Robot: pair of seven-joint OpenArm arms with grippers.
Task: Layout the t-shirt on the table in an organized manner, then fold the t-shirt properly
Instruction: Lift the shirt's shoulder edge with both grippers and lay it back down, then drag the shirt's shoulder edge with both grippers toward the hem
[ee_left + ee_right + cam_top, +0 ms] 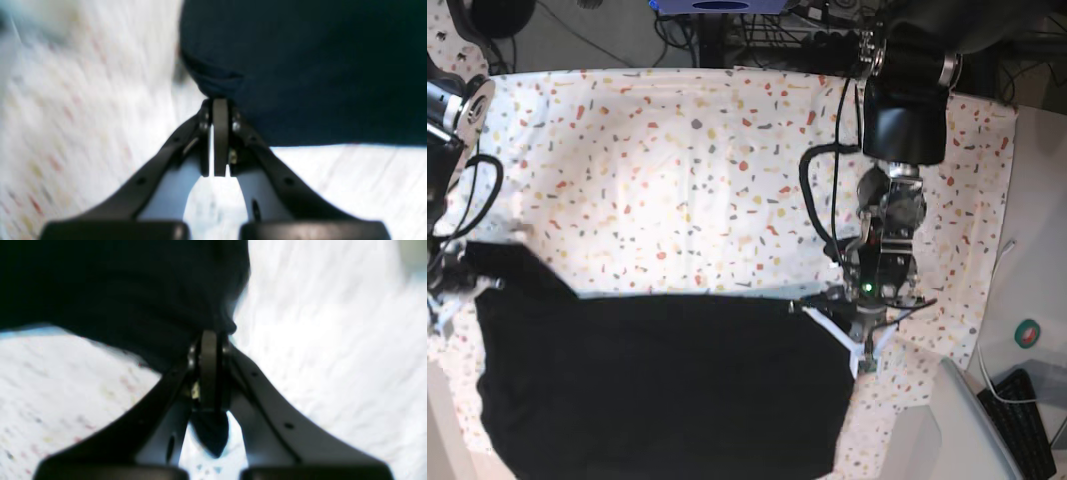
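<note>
Your black short-sleeved cloth t-shirt point(662, 385) lies plain side up across the near part of the table, spread as a wide dark panel whose far edge runs straight from one arm to the other. The left gripper point(220, 103) sits at that edge's corner on the base view's right, and its jaws are pressed together on a bunched fold of the black cloth; in the left wrist view the shirt fills the upper right and meets the fingertips. The right gripper point(210, 336) has likewise pinched the opposite corner with its jaws closed, and a small tongue of black fabric hangs down between its fingers in the right wrist view. In the base view you can make out that gripper itself at the frame's left edge, with the shirt corner rising toward it.

Your left arm point(892, 215) reaches down from the far right, its wrist pointing toward you, cables looping beside it. The wrist, cables and part of the gripper of the right arm point(449, 110) show at the far left.

The large white table with red, orange, yellow and grey flecks point(677, 170) is bare beyond the shirt. A dark keyboard point(1027, 420) lies off the table at lower right.
</note>
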